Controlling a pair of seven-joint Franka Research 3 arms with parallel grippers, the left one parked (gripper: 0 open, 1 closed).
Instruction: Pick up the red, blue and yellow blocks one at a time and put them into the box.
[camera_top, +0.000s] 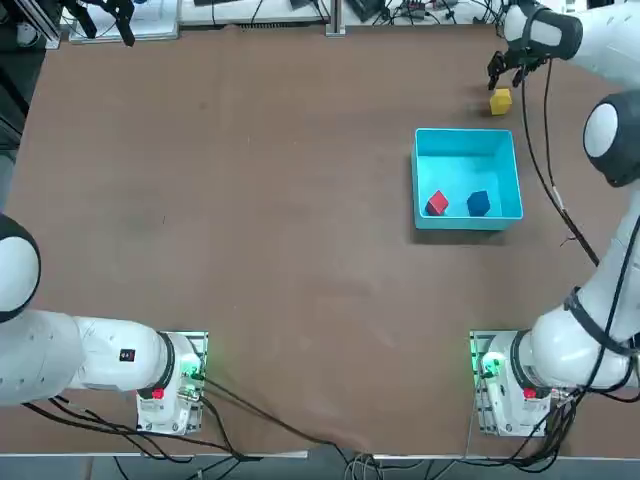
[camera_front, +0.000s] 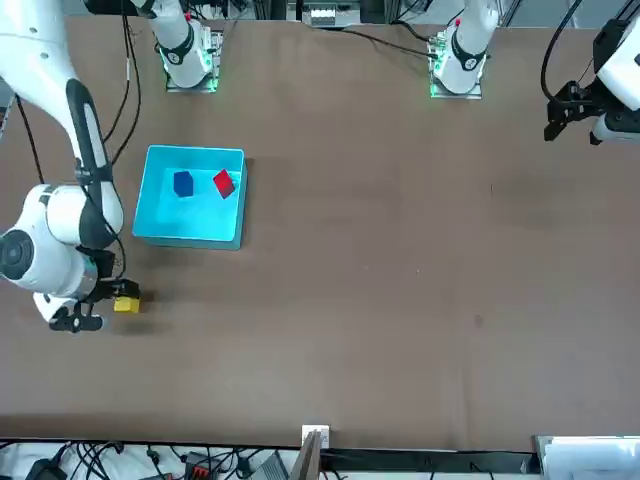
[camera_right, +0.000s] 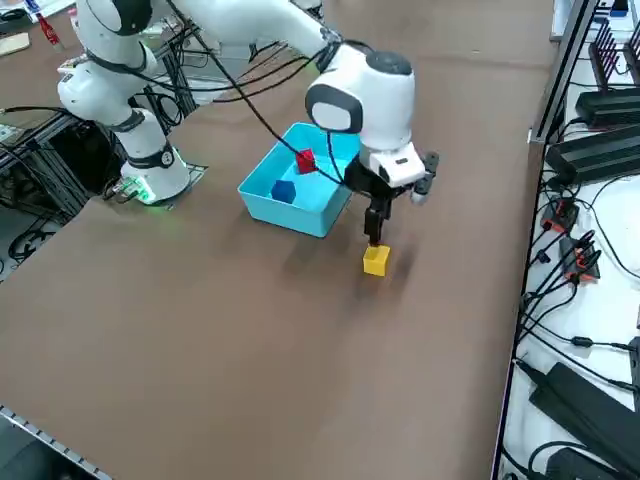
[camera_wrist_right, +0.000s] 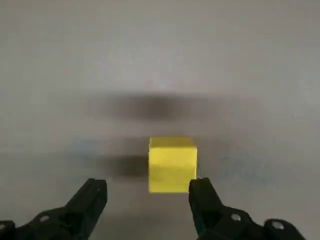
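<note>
Where the wrist view shows open jaws (camera_wrist_right: 148, 192), others don't.

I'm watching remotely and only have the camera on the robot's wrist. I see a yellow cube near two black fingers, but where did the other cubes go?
Observer: The red block and the blue block are both in the box.
Operator: And where is that box from the yellow cube?
Observer: The yellow block is outside it, just past the side farthest from the robot's bases.
Operator: Is the arm anywhere near it?
Observer: Yes, the right gripper is right above it, fingers apart.
</note>
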